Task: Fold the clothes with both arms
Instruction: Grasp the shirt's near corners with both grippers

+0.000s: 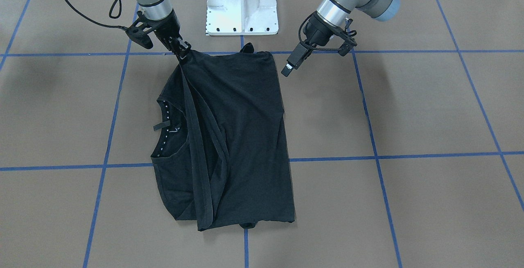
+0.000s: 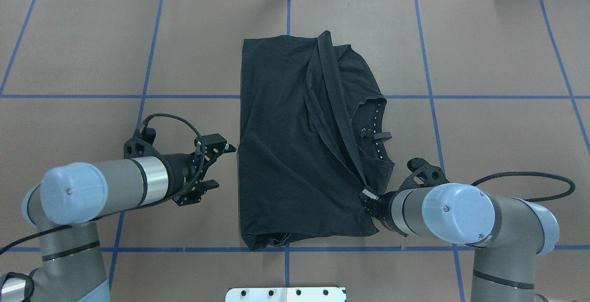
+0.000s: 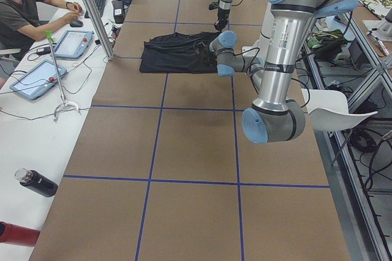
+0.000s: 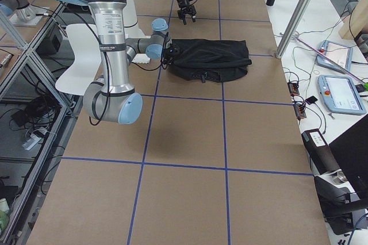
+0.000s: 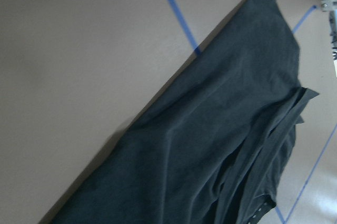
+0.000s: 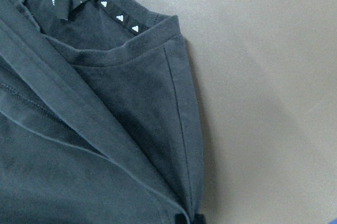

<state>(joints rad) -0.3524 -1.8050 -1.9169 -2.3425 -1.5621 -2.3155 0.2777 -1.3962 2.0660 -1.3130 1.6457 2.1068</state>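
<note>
Pinching corner of black shirt (image 1: 241, 137), right pincer (image 1: 183, 51) clamped tight, hem strip drawn up to it in ridge. Rest of shirt flat on table (image 1: 409, 108), spreading away from that pincer. Left pincer (image 2: 224, 165) just beside opposite long edge, fingers spread, holding nothing. Collar (image 1: 170, 131) near right pincer: white triangles inside, small tag too tiny to read. Right fingertips mostly buried in fabric.
</note>
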